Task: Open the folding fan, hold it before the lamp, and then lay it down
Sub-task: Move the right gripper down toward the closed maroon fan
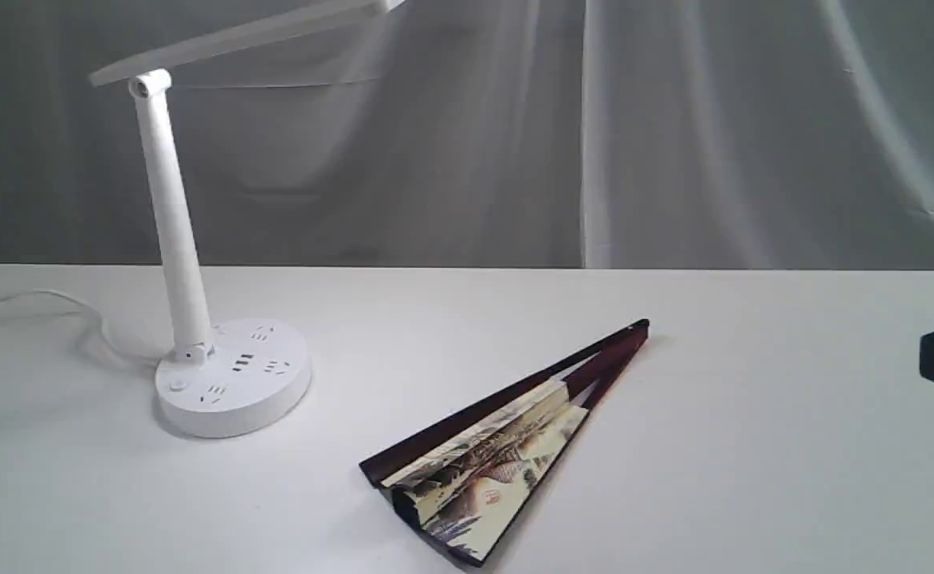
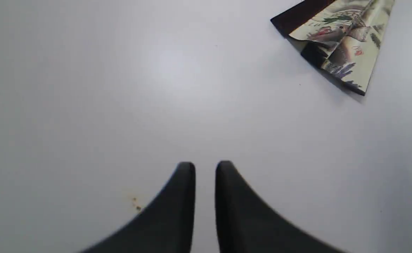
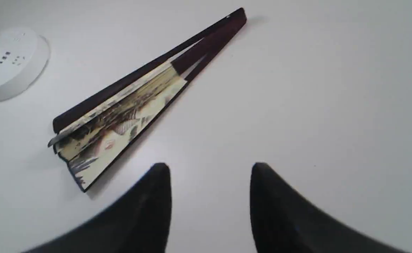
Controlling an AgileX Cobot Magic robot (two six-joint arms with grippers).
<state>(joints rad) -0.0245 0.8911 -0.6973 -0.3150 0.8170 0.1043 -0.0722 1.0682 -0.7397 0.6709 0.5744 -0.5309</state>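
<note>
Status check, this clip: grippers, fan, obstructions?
Left gripper slightly parted, empty; right gripper open, empty. Folding fan flat on table, partly spread. Lamp stands clear of it.

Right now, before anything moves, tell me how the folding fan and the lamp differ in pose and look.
Pose: the folding fan lies flat, only partly spread; the lamp stands upright on its round base.
Colour: the fan has dark maroon ribs and painted cream paper; the lamp is plain white.
Shared: both rest on the white table, apart from each other.
</note>
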